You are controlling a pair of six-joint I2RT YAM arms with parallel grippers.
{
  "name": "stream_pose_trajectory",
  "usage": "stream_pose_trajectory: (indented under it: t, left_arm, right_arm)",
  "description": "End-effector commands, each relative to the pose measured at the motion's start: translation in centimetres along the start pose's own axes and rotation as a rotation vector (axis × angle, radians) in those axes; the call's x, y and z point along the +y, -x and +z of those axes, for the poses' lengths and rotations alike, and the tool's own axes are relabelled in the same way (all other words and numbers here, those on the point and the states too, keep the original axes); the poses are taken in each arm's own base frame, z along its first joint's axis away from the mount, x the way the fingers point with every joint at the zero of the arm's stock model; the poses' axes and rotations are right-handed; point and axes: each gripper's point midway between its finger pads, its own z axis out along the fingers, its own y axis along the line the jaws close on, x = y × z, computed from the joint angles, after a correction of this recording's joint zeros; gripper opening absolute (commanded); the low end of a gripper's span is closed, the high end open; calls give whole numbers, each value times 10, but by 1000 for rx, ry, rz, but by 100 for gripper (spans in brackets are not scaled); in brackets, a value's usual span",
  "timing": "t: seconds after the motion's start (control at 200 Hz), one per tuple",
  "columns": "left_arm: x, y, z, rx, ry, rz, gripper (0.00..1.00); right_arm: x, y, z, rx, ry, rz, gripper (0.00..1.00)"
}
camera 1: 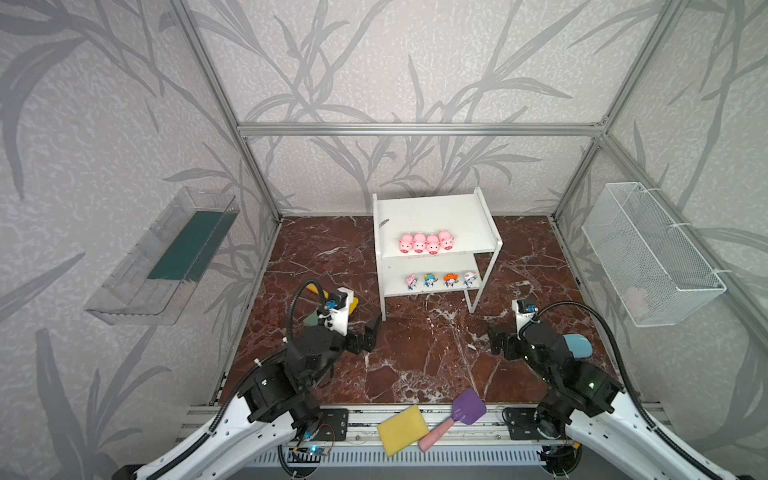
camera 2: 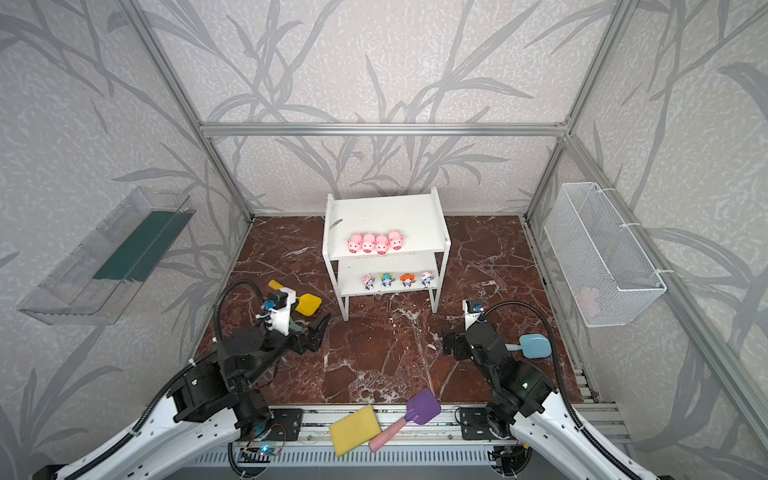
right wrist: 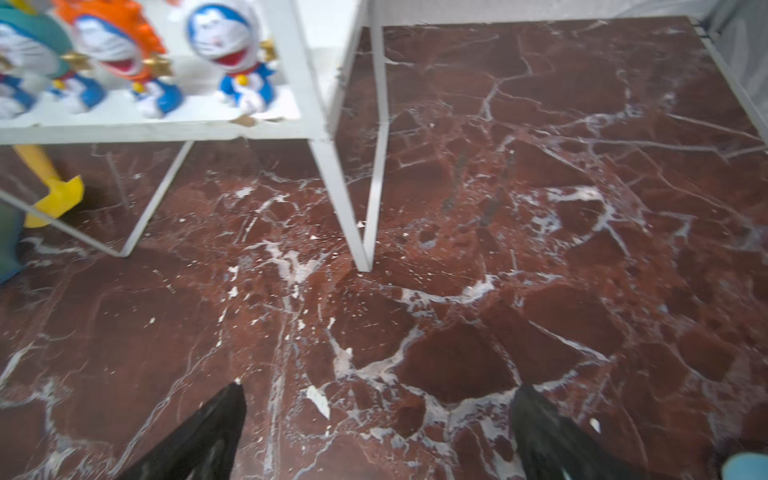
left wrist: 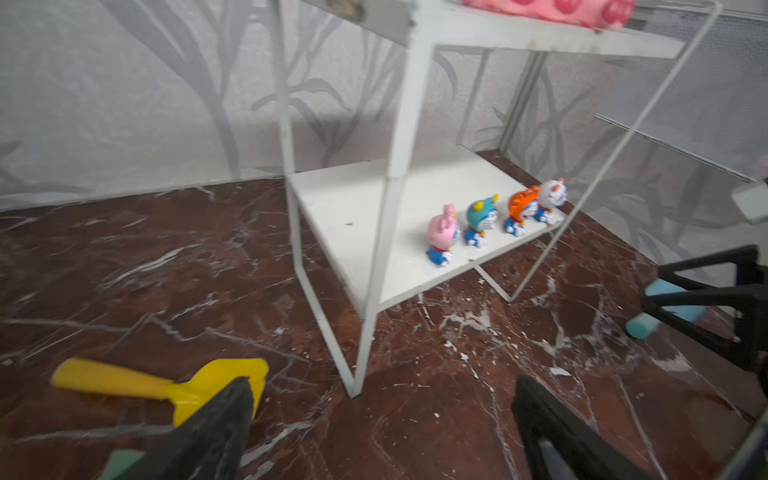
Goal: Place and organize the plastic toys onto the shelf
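Observation:
The white two-tier shelf (camera 1: pixel 432 212) (camera 2: pixel 382 214) stands at the back of the marble floor. Several pink pigs (camera 1: pixel 426 242) (camera 2: pixel 375 242) sit in a row on its upper board. Several small figurines (camera 1: pixel 440 280) (camera 2: pixel 397 280) line the front of the lower board (left wrist: pixel 353 199): pink (left wrist: pixel 442 235), teal (left wrist: pixel 480 222), orange (left wrist: pixel 521 210) and white-blue (right wrist: pixel 232 50). My left gripper (camera 1: pixel 372 332) (left wrist: pixel 384 382) hangs open and empty by the shelf's front left leg. My right gripper (camera 1: pixel 496 338) (right wrist: pixel 380 387) is open and empty over bare floor, in front of the shelf's right legs.
A yellow shovel (camera 2: pixel 307 304) and a green sponge (camera 1: pixel 311 319) lie by the left wrist. A blue shovel (camera 2: pixel 536 345) lies by the right arm. A yellow sponge (camera 1: pixel 402 430) and purple shovel (camera 1: pixel 467 407) rest at the front rail. A wire basket (camera 1: pixel 652 253) and clear tray (camera 1: pixel 162 257) hang on the walls.

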Motion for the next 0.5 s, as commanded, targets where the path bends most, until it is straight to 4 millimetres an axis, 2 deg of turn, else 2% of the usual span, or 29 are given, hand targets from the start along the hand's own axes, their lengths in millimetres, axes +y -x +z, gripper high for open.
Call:
stream_pose_trajectory:
  t: [0.0, 0.09, 0.195, 0.28, 0.495]
  left_arm:
    - [59, -6, -13, 2, 324, 3, 99]
    - [84, -2, -17, -29, 505, 44, 99]
    - [91, 1, -2, -25, 605, 117, 99]
    - [101, 1, 16, -8, 644, 95, 99]
    - [166, -20, 53, 45, 811, -38, 99]
  right_arm:
    - [-9, 18, 3, 21, -30, 5, 99]
    - [-28, 35, 11, 23, -110, 17, 99]
    - [-41, 55, 26, -20, -159, -8, 99]
    - [-48, 67, 45, -78, -182, -39, 99]
    - [-66, 65, 105, -193, -265, -161, 99]
